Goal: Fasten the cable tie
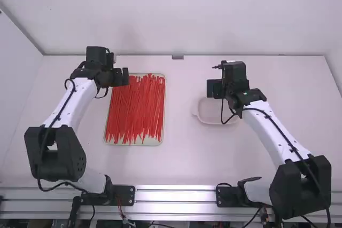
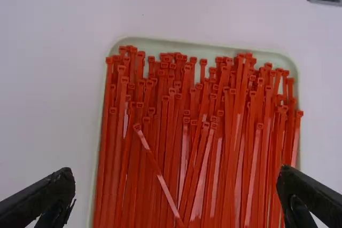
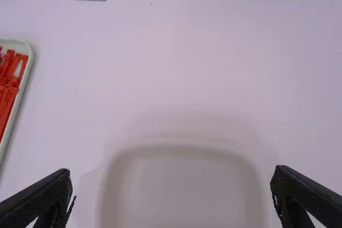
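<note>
While left gripper [image 1: 120, 77] gapes near cable ties [image 1: 136, 108], right gripper [image 1: 215, 88] gapes near dish [image 1: 202, 112].

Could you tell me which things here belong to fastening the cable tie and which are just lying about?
For the job: orange cable ties, their tray, left gripper above them, right gripper.
Lying about: empty white dish under the right gripper, grey bracket at the table's far edge.

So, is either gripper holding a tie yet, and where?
No. Left gripper open over the cable ties, right gripper open over the white dish; nothing held.
</note>
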Robot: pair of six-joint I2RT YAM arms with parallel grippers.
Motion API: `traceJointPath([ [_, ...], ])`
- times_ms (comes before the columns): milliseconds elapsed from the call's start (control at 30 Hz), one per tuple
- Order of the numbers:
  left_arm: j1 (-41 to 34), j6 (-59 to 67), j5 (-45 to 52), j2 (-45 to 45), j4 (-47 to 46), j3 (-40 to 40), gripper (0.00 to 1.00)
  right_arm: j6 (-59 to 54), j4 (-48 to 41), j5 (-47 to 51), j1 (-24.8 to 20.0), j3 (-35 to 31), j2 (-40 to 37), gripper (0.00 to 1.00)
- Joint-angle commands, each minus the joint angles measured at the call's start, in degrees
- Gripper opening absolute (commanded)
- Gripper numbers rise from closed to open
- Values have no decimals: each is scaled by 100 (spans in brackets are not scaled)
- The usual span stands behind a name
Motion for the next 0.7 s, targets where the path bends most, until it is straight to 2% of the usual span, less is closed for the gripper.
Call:
traceJointPath([
  [0,66,-50,63,140,-7,260,99,-63,20,-192,15,219,52,99],
  [167,55,-144,101,431,-87,566,99,-114,85,-365,13,219,52,99],
  [667,55,164,66,868,544,612,99,-7,129,-378,92,219,55,99],
])
